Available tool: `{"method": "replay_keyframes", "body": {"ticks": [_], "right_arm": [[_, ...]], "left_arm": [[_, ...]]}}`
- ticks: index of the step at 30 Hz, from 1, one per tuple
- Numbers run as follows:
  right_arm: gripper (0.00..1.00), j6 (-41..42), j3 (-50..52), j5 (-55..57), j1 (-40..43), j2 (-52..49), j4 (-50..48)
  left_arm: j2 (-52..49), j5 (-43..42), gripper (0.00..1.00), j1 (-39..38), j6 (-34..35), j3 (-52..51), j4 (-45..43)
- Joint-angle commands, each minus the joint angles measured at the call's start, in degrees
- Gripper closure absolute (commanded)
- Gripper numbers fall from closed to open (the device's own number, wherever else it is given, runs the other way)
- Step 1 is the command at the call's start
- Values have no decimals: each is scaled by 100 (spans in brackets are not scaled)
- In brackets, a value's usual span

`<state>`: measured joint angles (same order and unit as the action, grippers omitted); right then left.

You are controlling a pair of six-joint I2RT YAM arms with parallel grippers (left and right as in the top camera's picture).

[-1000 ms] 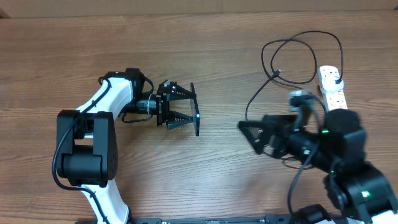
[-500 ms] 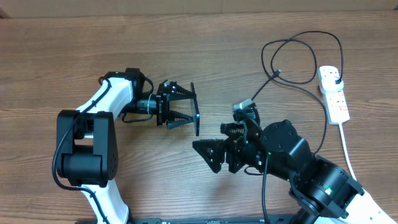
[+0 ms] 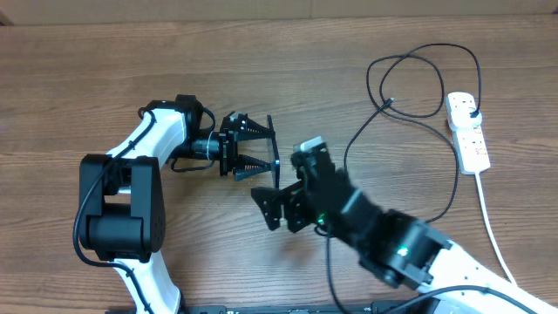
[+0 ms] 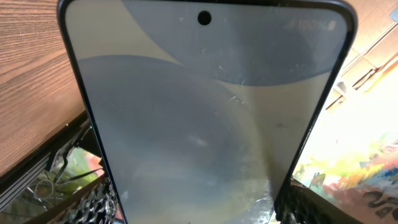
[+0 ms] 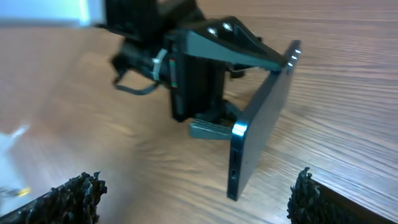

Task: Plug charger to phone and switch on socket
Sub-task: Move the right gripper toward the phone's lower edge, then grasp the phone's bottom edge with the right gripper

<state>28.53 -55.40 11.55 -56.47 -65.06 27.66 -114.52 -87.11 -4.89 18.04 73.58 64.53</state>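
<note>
Brown wood-grain bench (image 3: 70, 78) shows in every view. Nearest, the right end effector (image 3: 267, 209) hangs open, fingers spread wide just beside the phone (image 3: 276, 174). The left end effector (image 3: 273, 150) grips that phone, seen edge-on from overhead; only its wrist view shows the pale screen. Far right, the charger (image 3: 418, 83) loops beside the socket (image 3: 467, 131), well apart from both.

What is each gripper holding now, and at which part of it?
The left gripper holds the phone by its two opposite side edges. The right gripper is open and empty.
</note>
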Motion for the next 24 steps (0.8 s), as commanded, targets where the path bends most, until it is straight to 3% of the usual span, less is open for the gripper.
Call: {"method": "replay_keyframes", "body": {"ticks": [1,13,24], "right_arm": [[0,540,-114,1956,-345,-214,-61],[0,662,-114,2529,-525,-1224,-579],[24,662,-114,2564,-518,-1423,-815]], "left_arm": [[-52,-345,43,2,-4,9,-7],[-52,-341,42,2,-4,9,-24],[-52,-339,41,2,-7,9,-33]]}}
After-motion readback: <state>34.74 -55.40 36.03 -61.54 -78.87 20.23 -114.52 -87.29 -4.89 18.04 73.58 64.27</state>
